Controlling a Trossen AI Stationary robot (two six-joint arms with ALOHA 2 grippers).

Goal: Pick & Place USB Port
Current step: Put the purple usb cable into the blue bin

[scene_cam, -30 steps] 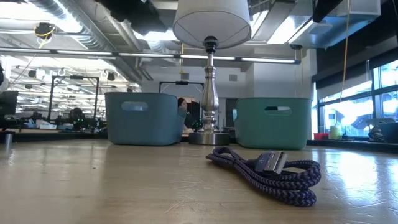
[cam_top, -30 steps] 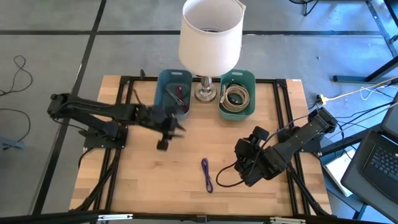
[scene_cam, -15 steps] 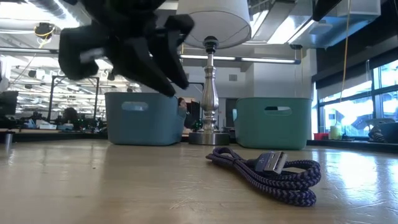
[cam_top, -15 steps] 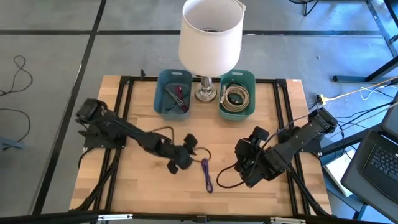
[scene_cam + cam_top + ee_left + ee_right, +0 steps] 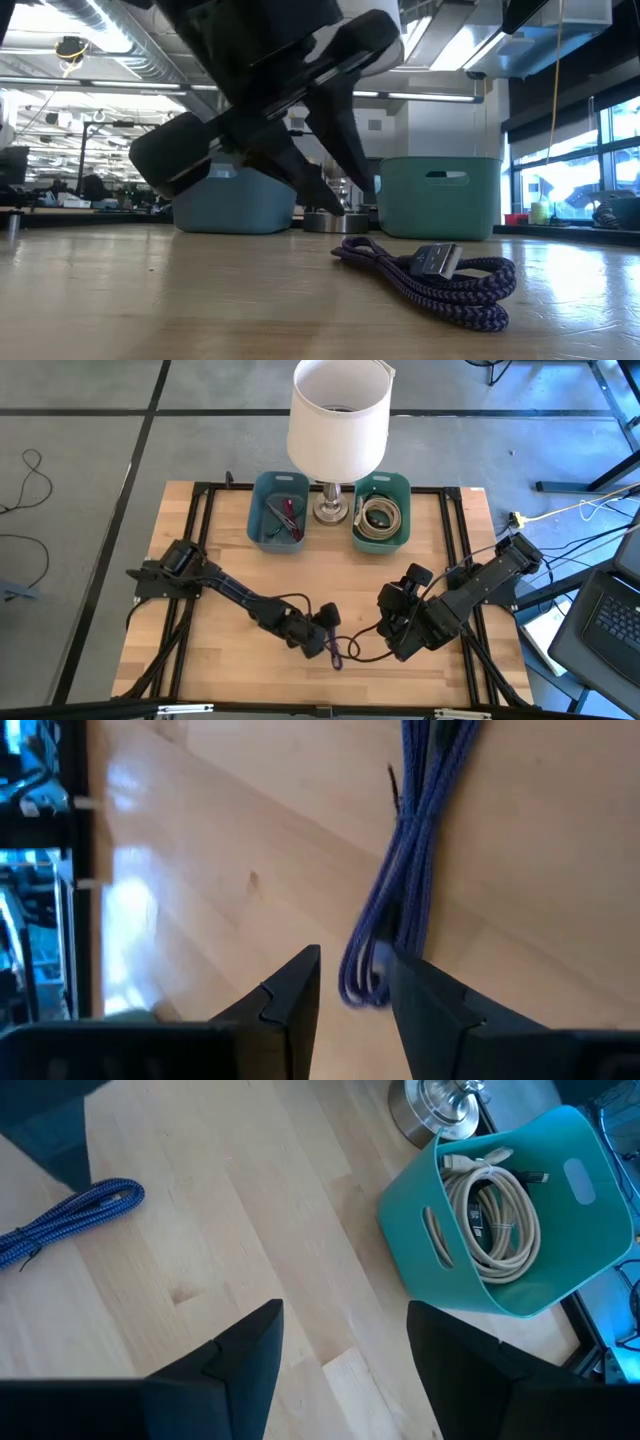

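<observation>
High view: the left tool (image 5: pixel 327 637) sits just beside the purple USB cable (image 5: pixel 333 648), near-centre on the tabletop (image 5: pixel 220 550); the right tool (image 5: pixel 395 622) waits to the right.

Left wrist view: fingers slightly parted, empty, apparently not touching; straddle the cable's looped end before closing.

Right wrist view: fingers apart, empty.

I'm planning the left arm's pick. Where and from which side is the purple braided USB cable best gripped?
Probably from straight above, across the middle of the purple braided USB cable, where its folded strands run side by side as one narrow bundle lying flat on the wooden table. The left gripper hovers by the cable's looped end, fingers open. The silver plug is a smaller, poorer target.
</observation>
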